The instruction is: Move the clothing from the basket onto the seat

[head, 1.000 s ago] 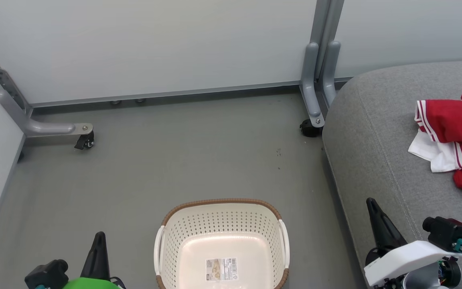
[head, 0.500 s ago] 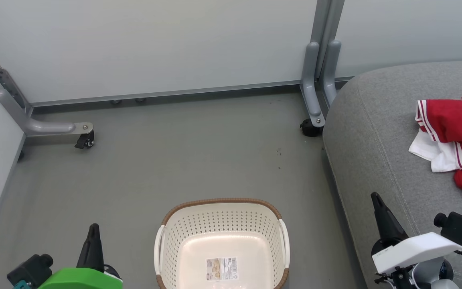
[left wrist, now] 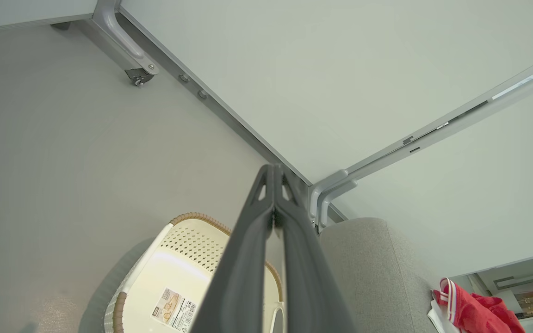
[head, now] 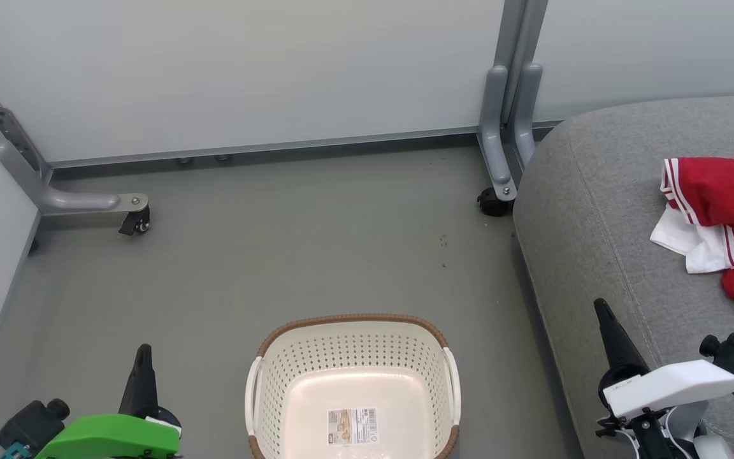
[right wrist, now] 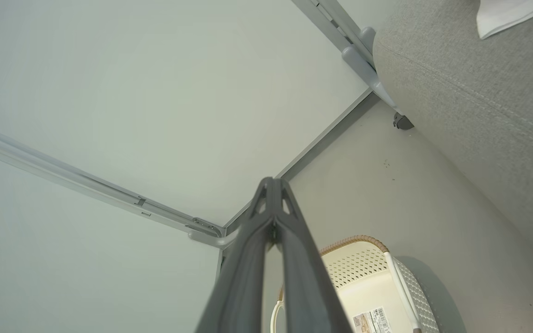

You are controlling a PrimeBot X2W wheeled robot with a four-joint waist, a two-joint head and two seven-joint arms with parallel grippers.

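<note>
- Position: clothing (head: 720,210) lies as a red-and-white heap on the seat (head: 596,210), at the head view's right edge. The frame cuts it off, so I cannot tell whether it is one garment or two.
- Source check: basket (head: 348,319) stands on the floor (head: 278,255) between the two arms. Its inside is bare except for a printed label (head: 352,426) on the bottom.
- Left tool (head: 144,352): fingers pressed together, nothing between them. It hangs over the floor left of the basket.
- Right tool (head: 599,306): fingers likewise pressed together on nothing. It sits by the seat's near edge, right of the basket.
- Key relation: the clothing lies ahead of and to the right of the right tool, well apart from it. The right arm is much the nearer, as the left has the basket and the seat edge in between.
- Judgement: transfer looks complete, and any tidying would fall to the right arm.
</note>
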